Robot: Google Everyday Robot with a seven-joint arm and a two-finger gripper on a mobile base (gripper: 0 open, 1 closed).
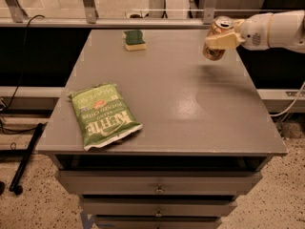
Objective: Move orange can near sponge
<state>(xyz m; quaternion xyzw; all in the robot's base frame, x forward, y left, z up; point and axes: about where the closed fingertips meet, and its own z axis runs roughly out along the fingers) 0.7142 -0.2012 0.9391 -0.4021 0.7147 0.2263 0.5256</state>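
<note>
**Orange can held aloft, well to one side of the sponge**

Orange and silver, the can point(213, 53) sits in the gripper point(220, 40), whose jaws are clamped across its upper half. The white arm point(279, 28) reaches in from the side of the frame farthest from the sponge point(135, 39).

The can is well apart from the sponge, off to the sponge's right as the camera sees it and at about the same depth on the grey surface point(190, 109). It appears to hang clear of that surface, judging from the soft dark patch lying below it rather than at its base.

Its long axis is close to upright but tilted. The silver top leans back toward the arm and the bottom points down and slightly toward the sponge.

The sponge lies flat, green side up, near the far edge of the surface. Bare grey surface lies between it and the can.

A green chip bag point(104, 114) lies flat well in front of the sponge, toward the camera. It is off the straight line between sponge and can.

The coming move turns on one relation. The sponge lies sideways from the jaws, along the far edge, with little change in depth.

As there is only one arm, the carry looks like a straight sideways sweep toward the sponge. The can then has to be lowered just beside it, and the tilt probably needs levelling first so the can lands on its base.
</note>
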